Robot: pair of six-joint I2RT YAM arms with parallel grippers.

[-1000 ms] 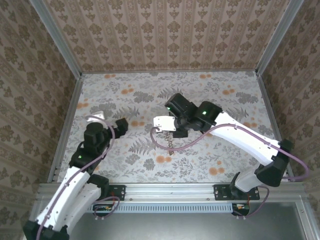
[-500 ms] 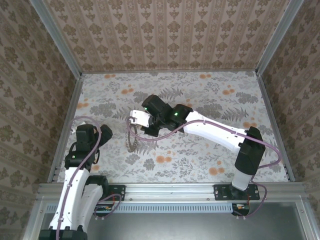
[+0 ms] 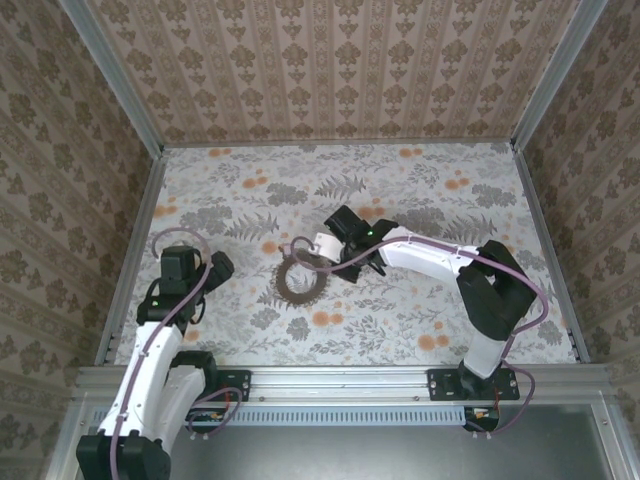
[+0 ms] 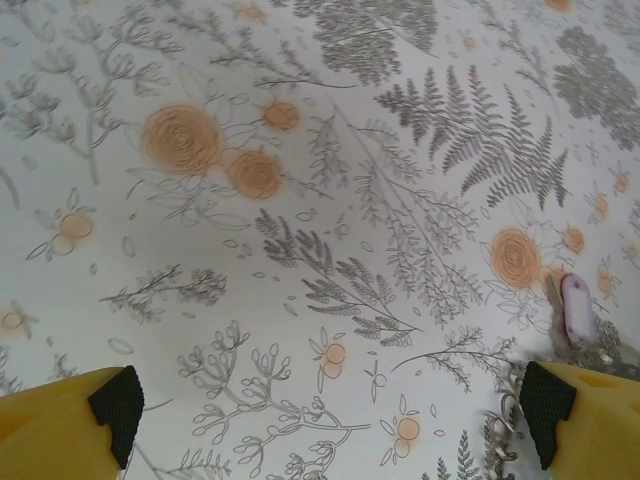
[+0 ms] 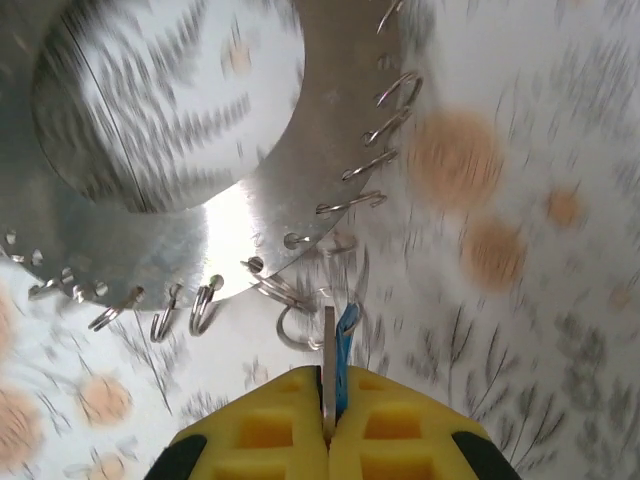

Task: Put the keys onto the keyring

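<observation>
Floral worktop (image 3: 430, 190) between patterned walls | we see the keyring (image 3: 285, 288) as a round wreath near the worktop's middle | right end effector (image 5: 330, 385) pinched tight on one of the keys, a thin metal blade with a blue tag (image 5: 346, 325), at the wreath's rim | left end effector (image 4: 330, 405) spread wide and empty, left of the wreath.

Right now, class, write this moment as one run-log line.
left gripper: open, over floral table | right gripper: shut on key | metal ring plate: carried along, edged with split rings, beside held key
</observation>
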